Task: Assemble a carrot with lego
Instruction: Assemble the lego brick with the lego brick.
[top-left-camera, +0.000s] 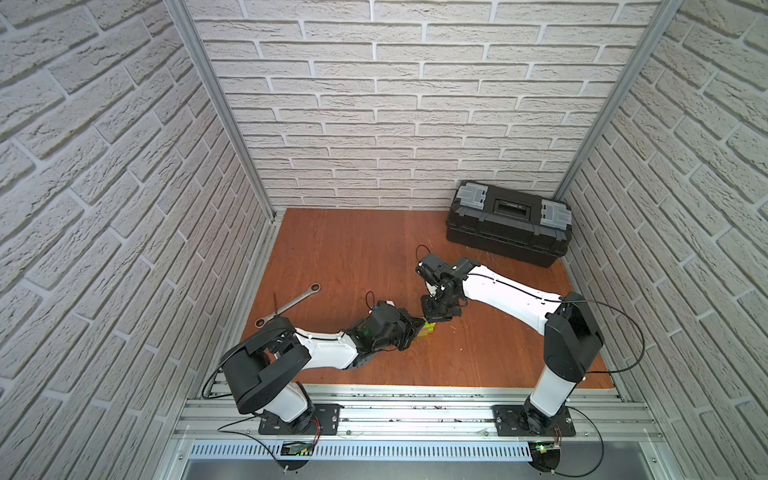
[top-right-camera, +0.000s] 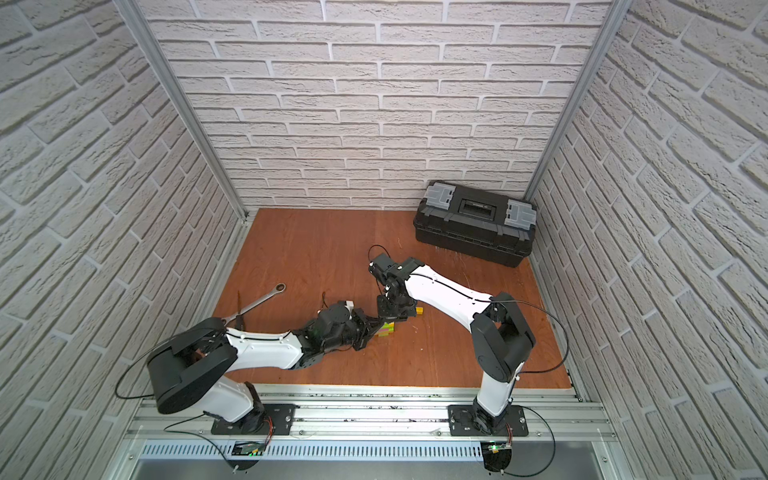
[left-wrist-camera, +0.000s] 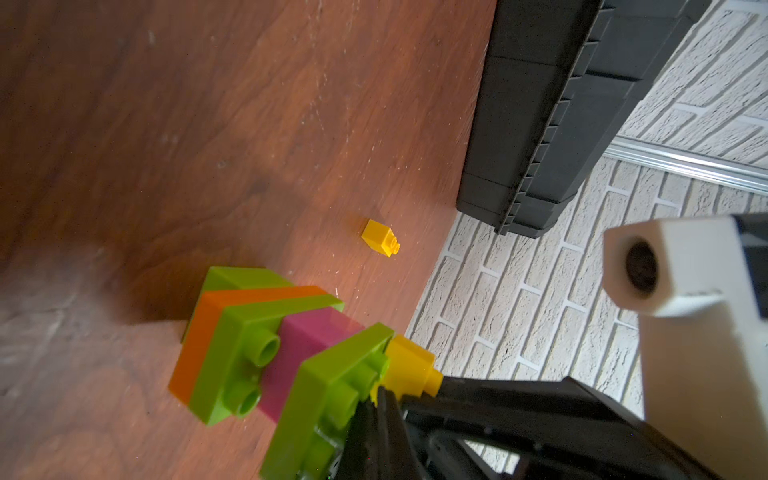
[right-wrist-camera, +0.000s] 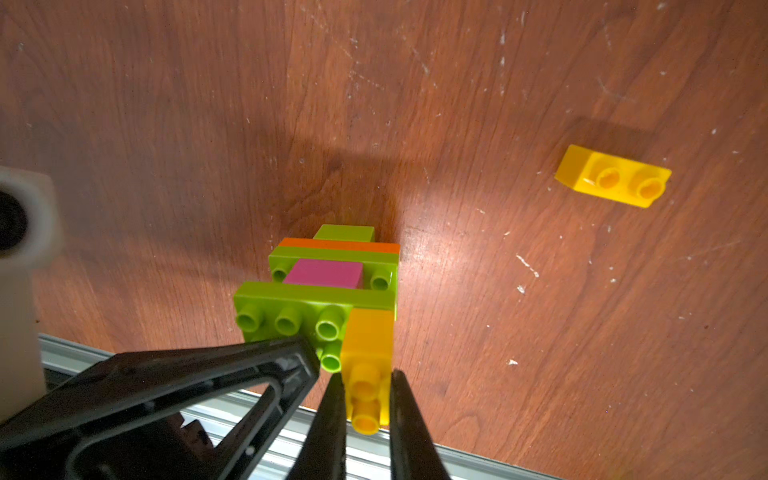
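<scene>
Wooden table (top-left-camera: 353, 257): right gripper (right-wrist-camera: 368, 376) clamps yellow brick (right-wrist-camera: 368, 332) atop carrot (right-wrist-camera: 316, 295); left gripper (left-wrist-camera: 374, 411) closed.

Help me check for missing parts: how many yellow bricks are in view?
2. The top yellow brick sits on the stack, gripped by the right gripper; the loose yellow brick lies apart on the table. Others may be hidden.

Carrot (right-wrist-camera: 332, 286): upright stack, unfinished. From the base: green, orange, green, pink, green, with one yellow brick (right-wrist-camera: 368, 336) seated on the top edge.
Spare yellow (top-right-camera: 420, 311): two-stud, studs up, lying apart at the carrot's 2 o'clock.
</scene>
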